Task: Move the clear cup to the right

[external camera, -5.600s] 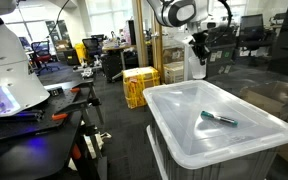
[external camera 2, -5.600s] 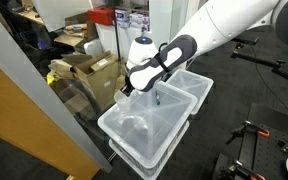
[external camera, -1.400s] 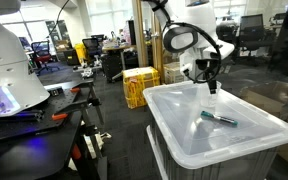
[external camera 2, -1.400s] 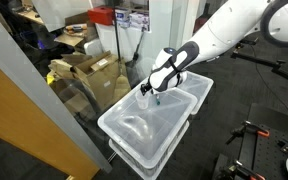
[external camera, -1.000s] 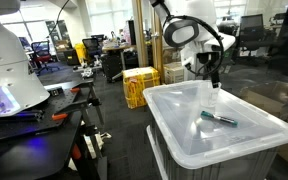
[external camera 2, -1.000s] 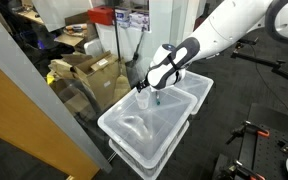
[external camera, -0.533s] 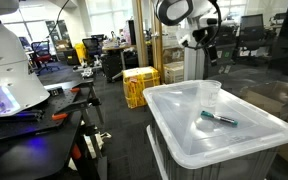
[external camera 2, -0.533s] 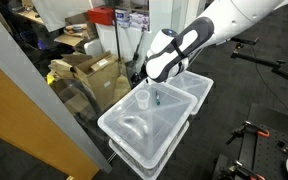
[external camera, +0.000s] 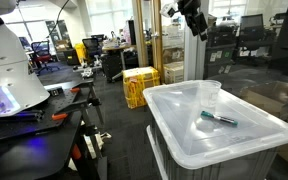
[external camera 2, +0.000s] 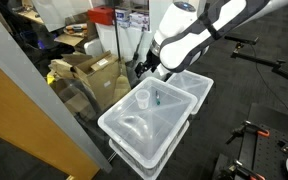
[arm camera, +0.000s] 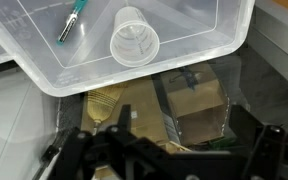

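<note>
The clear cup (external camera: 210,95) stands upright on the lid of a clear plastic bin (external camera: 174,135), just behind a teal-capped marker pen (external camera: 219,118). Both exterior views show this; the cup (external camera 2: 142,99) sits beside the pen (external camera 2: 156,98). My gripper (external camera: 195,20) hangs high above the bin, open and empty, well apart from the cup. In the wrist view the cup (arm camera: 134,45) is seen from above, rim toward me, with the pen (arm camera: 71,22) off to one side. My gripper (arm camera: 169,152) shows only as dark, spread fingers (arm camera: 69,150) at the bottom edge.
A second clear bin (external camera 2: 192,88) adjoins the first. Yellow crates (external camera: 139,85) stand behind it, and cardboard boxes (external camera 2: 89,70) lie on the floor beside it, also showing as boxes (arm camera: 196,100) below me. A cluttered workbench (external camera: 34,112) is across the aisle.
The arm has lifted up and away from the cup, which it set down about one second ago. The pen stays where it was.
</note>
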You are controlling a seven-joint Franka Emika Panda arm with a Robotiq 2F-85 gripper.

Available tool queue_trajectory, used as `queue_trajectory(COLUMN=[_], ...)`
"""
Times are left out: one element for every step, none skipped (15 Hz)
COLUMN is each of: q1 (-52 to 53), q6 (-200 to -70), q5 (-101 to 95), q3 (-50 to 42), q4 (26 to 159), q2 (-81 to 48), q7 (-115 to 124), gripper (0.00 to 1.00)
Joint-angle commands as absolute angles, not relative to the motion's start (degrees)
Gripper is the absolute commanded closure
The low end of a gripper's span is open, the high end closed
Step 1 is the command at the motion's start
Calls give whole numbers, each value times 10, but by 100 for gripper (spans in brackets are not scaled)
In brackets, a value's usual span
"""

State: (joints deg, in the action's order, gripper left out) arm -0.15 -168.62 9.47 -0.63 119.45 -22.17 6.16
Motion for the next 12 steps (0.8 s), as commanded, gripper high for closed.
queue_trajectory(q1=[26,25,29,25,22,20,10,10,11,11,11,11], q6=[-1664,-1664,-1664,-1665,-1670,-1674,-1680,-1680,-1680,-1680,-1680,-1680], q5=[55,49,38,40,41,42,50,50,50,50,50,50], q3=[-38,-38,-43,-37,-33,-30,-23,-22,-22,-22,-22,-22], q4=[1258,1266,1274,1280,1287,1293,1264,1270,1274,1276,1277,1278], q2=[-147,-135,-125,-116,-108,-101,-135,-127,-122,-119,-118,-118], q7=[88,86,91,83,80,78,65,65,65,65,65,65], gripper=[0,0,0,0,0,0,0,0,0,0,0,0])
